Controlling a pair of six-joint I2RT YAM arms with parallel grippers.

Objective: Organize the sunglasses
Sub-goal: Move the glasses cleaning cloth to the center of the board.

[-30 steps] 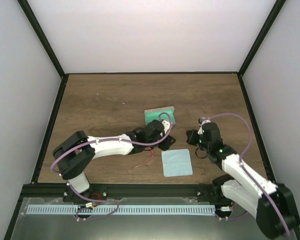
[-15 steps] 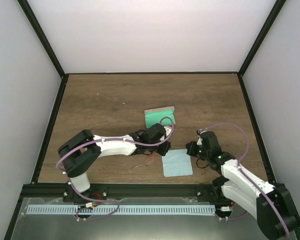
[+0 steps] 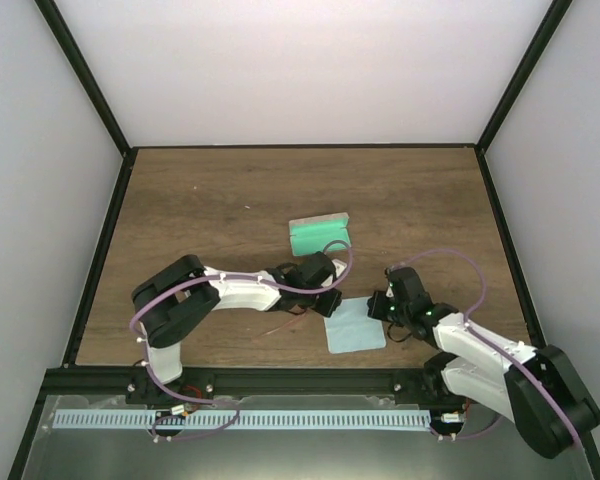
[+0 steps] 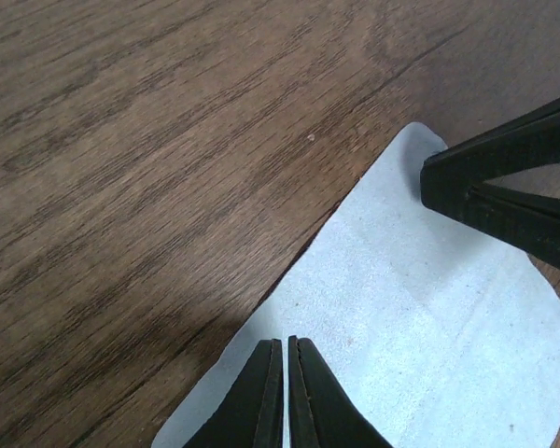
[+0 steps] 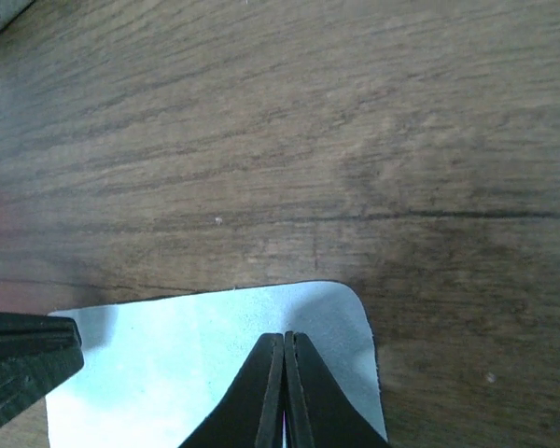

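Note:
The sunglasses (image 3: 289, 322), thin and red, lie on the table just near of my left arm, partly hidden under it. They show only as a red blur at the left edge of the right wrist view. My left gripper (image 3: 332, 303) is shut, its tips (image 4: 287, 342) down on the far left corner of the pale blue cloth (image 3: 355, 325). My right gripper (image 3: 378, 306) is shut, its tips (image 5: 285, 336) down on the cloth's far right corner (image 5: 341, 303). The cloth lies flat (image 4: 420, 317). Each wrist view shows the other gripper's fingers at the opposite corner.
The grey case with green lining (image 3: 320, 234) stands open just beyond the left gripper. Black frame rails run along the table's sides and near edge (image 3: 280, 378). Bare wood lies to the left and far side.
Both grippers have come together onto the cloth: both moved down and nearer. The cloth and sunglasses have not visibly moved.

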